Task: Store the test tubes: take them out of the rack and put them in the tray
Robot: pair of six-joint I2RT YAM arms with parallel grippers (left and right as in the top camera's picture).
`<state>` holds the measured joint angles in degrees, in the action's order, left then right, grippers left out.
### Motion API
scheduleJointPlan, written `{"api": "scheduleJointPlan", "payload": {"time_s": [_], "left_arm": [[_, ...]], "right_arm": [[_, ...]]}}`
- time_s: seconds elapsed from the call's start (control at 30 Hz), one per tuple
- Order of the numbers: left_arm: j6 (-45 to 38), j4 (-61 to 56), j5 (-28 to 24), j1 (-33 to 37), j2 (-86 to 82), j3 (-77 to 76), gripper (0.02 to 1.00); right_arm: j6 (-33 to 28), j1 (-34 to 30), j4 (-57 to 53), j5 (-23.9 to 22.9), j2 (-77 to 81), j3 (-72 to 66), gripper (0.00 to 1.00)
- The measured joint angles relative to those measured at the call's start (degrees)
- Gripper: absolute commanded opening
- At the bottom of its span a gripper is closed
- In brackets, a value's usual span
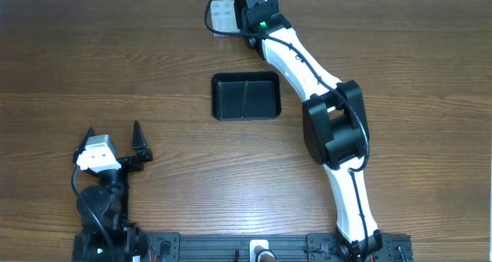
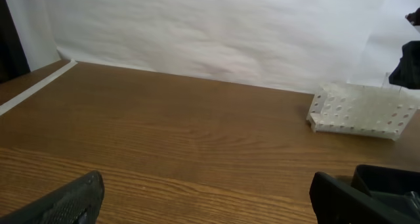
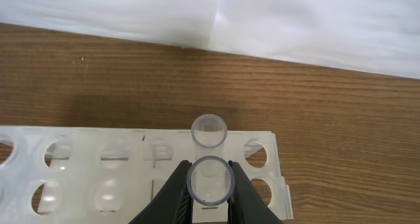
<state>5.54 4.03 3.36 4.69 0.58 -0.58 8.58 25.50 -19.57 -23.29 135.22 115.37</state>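
Where both arms stand, the table (image 1: 115, 62): brown wood.
Tray (image 1: 231, 101): black, mid-table.
Rack (image 3: 85, 175): white, by the far edge, well apart from the tray.
Left gripper (image 1: 115, 137): near its base, fingers spread wide, holding nothing.
Right gripper (image 3: 210, 179): over the rack, fingers closed on a test tube (image 3: 210, 182).
Test tube: upright at the rack, a second tube (image 3: 209, 131) just beside it.

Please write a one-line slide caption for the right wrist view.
The right end effector grips a clear test tube at the white rack; a second tube stands beside it.
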Motion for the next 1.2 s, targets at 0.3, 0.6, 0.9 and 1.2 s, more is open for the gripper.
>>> {"api": "scheduleJointPlan", "payload": {"time_s": [0.3,0.6,0.9,1.2], "left_arm": [[0.02,0.0,0.0,0.0,0.0,0.0,0.996],[0.0,0.0,0.0,0.0,0.0,0.0,0.998],[0.0,0.0,0.02,0.0,0.0,0.0,1.0],[0.0,0.0,0.02,0.0,0.0,0.0,0.998]], "right_arm": [[-0.24,0.0,-1.31,-0.02,-0.07,0.35,0.104],[-0.22,0.37,-2.97,-0.02,-2.45,0.35,0.104],[-0.2,0.61,-4.59,-0.09,-8.96,0.59,0.11],[1.97,1.57,-14.62,0.44,-12.98,0.85,0.117]]}}
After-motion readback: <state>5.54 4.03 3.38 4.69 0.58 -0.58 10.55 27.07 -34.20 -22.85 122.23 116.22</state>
